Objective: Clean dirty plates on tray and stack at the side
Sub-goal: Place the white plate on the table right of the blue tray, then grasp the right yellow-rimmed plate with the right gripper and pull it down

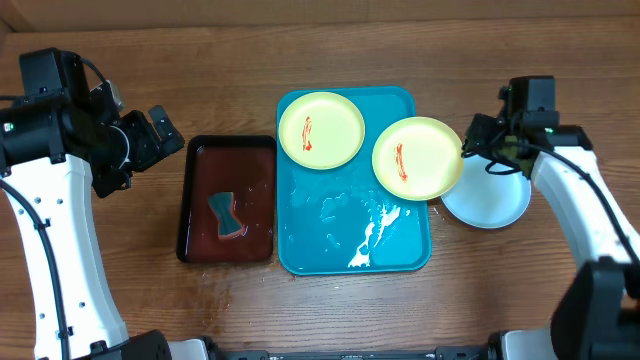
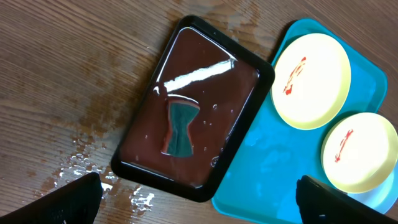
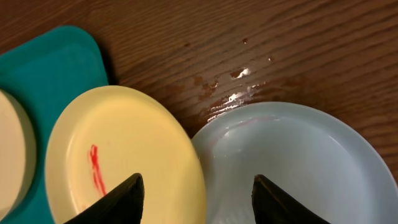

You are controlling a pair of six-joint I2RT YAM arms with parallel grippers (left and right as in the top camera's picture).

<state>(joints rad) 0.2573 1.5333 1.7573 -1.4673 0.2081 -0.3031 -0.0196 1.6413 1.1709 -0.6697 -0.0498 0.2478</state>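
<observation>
the right gripper (image 3: pixel 198 183) hangs with its jaws part-way apart and nothing clamped between them. the left gripper (image 2: pixel 199 186) stands wide and empty.

the large turquoise rectangular plastic tray (image 1: pixel 295 250) lies mid-table. it carries two round yellow-green rimmed plastic plates, each with a red sauce smear. the left plate (image 1: pixel 320 130) sits wholly inside the tray. the right-hand plate (image 1: pixel 417 158) overhangs the tray's right edge. the round light-blue rimmed plastic plate (image 1: pixel 495 205) lies on the wooden table (image 1: pixel 120 300) just off that edge and shows no smear.

note the key relation: the right-hand plate's rim laps over the light-blue plate's rim, directly below the right gripper, so your right arm is the nearer one. the teal sponge (image 1: pixel 227 215) lies in the dark red-brown tray (image 1: pixel 182 200), on the left arm's side.

judgement: the overlapping plate needs lifting clear first.
</observation>
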